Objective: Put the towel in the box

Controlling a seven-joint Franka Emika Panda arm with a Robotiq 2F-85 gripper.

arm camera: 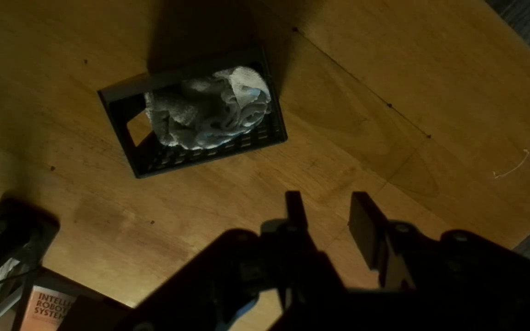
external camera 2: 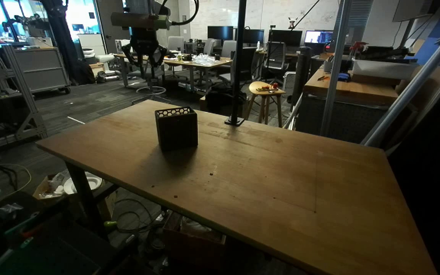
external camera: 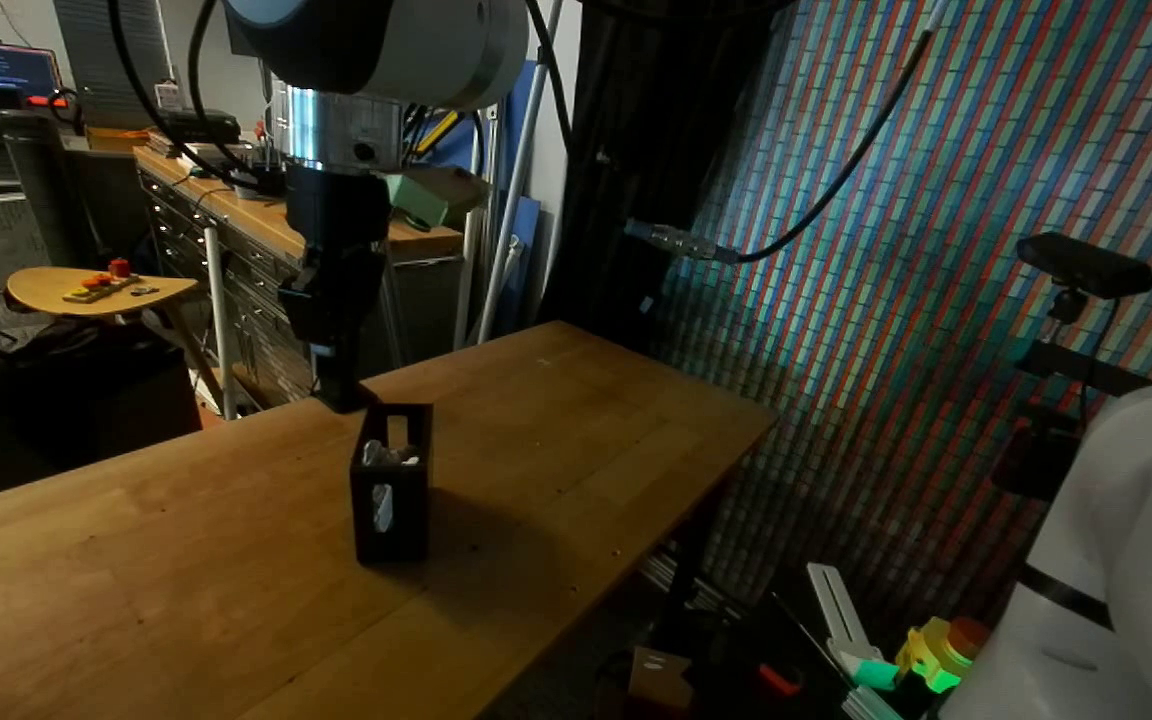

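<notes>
Gripper (arm camera: 325,202) foremost in the wrist view, spread at the fingertips, with the wood of the table (arm camera: 228,197) showing between. Farther down, upright on that same table, the black box (external camera 2: 177,131), honeycomb cut-outs near its top in an exterior view, and inside it the pale grey towel (arm camera: 191,115), bunched and lying within the rim in the wrist view. Beyond, at the table's far edge in an exterior view, a black post (external camera 2: 239,57); past it, a wooden stool (external camera: 171,288) bearing a small red object (external camera: 119,268), then, well behind, monitors (external camera 2: 220,33).
</notes>
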